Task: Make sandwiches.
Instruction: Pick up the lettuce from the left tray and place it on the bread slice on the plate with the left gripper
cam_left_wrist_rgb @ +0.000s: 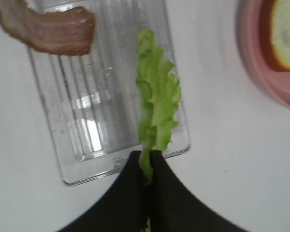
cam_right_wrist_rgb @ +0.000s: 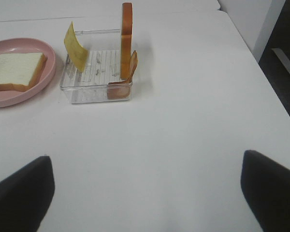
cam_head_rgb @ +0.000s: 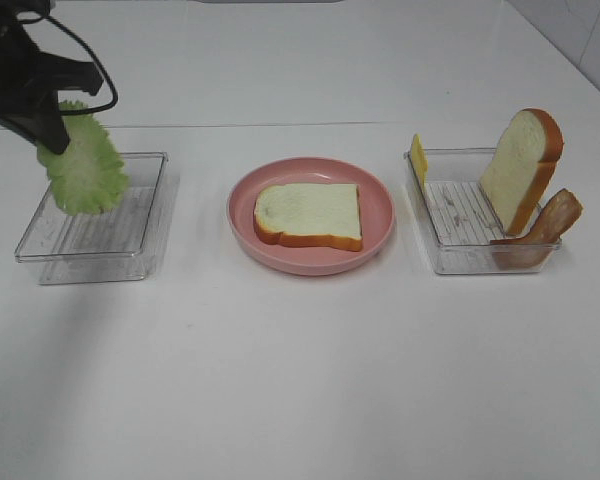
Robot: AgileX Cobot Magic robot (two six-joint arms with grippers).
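Observation:
My left gripper [cam_head_rgb: 52, 138] hangs over the left clear tray [cam_head_rgb: 100, 238], shut on the top of a green lettuce leaf [cam_head_rgb: 83, 168] that dangles above the tray. The left wrist view shows the lettuce leaf [cam_left_wrist_rgb: 157, 104] pinched in the left gripper [cam_left_wrist_rgb: 148, 163], with a bacon strip [cam_left_wrist_rgb: 50, 30] at the tray's far corner. One bread slice [cam_head_rgb: 308, 212] lies flat on the pink plate [cam_head_rgb: 380, 215]. The right tray [cam_head_rgb: 458, 215] holds a second bread slice [cam_head_rgb: 521, 165] on edge, a cheese square [cam_head_rgb: 418, 160] and bacon [cam_head_rgb: 542, 225]. My right gripper [cam_right_wrist_rgb: 145, 193] is open over bare table.
The white table's right edge [cam_right_wrist_rgb: 251, 63] shows in the right wrist view, with a dark drop beyond it. The right tray [cam_right_wrist_rgb: 96, 72] and the plate [cam_right_wrist_rgb: 24, 89] lie well ahead of the right gripper, which does not appear in the exterior high view.

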